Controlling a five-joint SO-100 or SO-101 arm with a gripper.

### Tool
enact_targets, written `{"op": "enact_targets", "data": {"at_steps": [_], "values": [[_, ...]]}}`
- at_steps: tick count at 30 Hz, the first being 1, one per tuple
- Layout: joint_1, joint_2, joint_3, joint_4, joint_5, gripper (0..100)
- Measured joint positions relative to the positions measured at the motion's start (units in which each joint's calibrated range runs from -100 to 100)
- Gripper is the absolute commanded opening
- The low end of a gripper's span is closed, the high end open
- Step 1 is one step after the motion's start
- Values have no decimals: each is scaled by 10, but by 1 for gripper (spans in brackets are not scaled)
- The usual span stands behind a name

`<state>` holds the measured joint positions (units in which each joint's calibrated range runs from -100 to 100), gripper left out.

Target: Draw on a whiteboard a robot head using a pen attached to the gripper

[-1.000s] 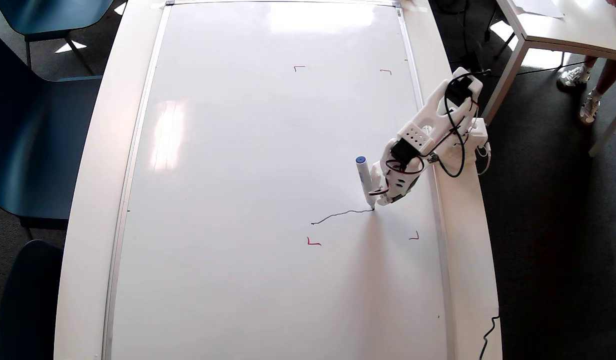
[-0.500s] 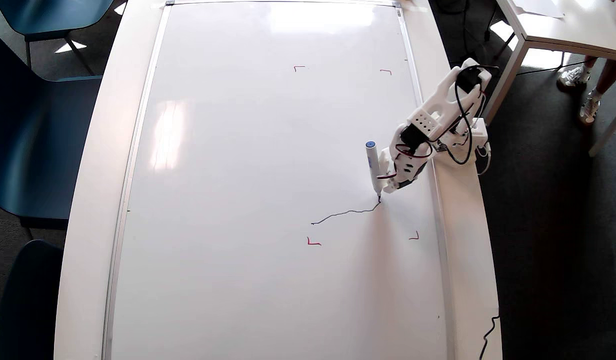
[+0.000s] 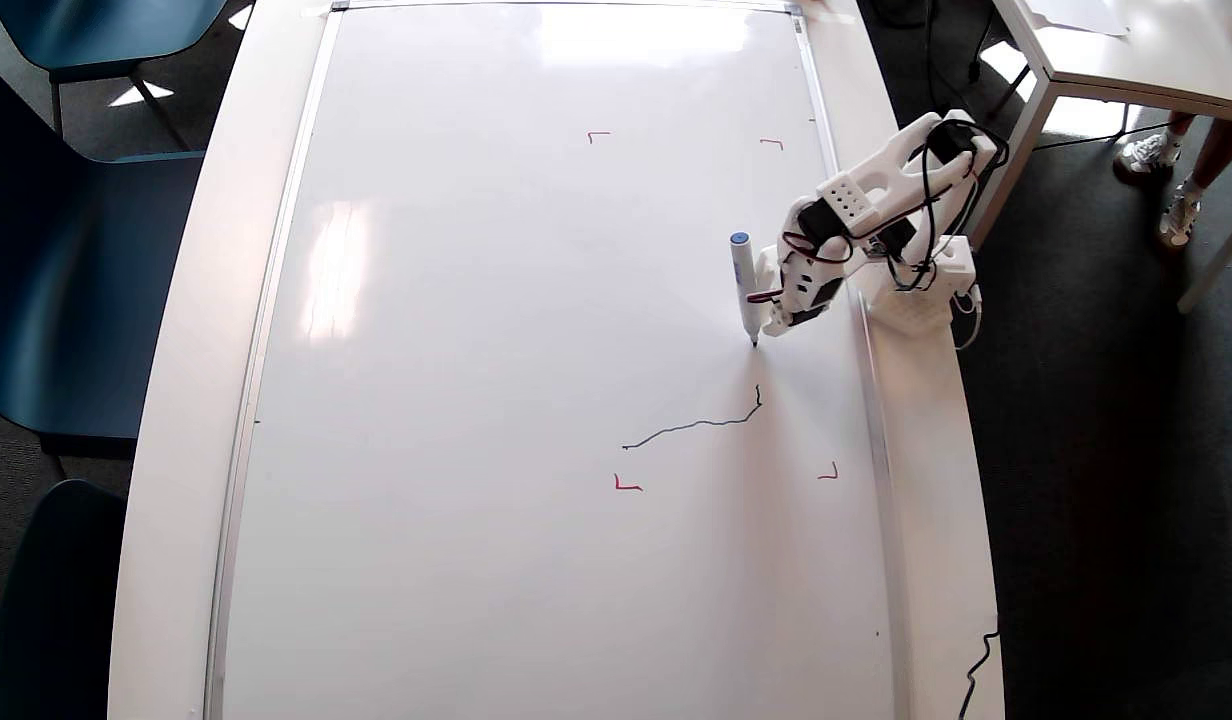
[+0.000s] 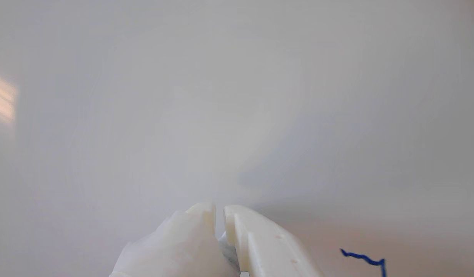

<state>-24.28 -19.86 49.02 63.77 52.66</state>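
The whiteboard lies flat and fills most of the overhead view. Of the robot head, only a wobbly dark line shows, with a short upward hook at its right end; in the wrist view it is a blue line at the lower right. The white pen with its blue cap is fixed to the side of the gripper, its tip pointing down a little above the hook's end, apart from it. The pen is out of the wrist view, where the gripper is shut with nothing between its fingers.
Red corner marks frame a patch of the board. The arm's base stands beside the board's right frame. Blue chairs are on the left, a small white table at the upper right, a black cable at the lower right.
The arm has swung upward in the overhead view with the pen. The line gained a short upward hook, and the pen tip now stands above the hook's end.
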Motion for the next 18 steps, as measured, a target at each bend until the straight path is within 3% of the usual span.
{"op": "enact_targets", "data": {"at_steps": [18], "values": [[183,-68,78,-3,101,1]]}}
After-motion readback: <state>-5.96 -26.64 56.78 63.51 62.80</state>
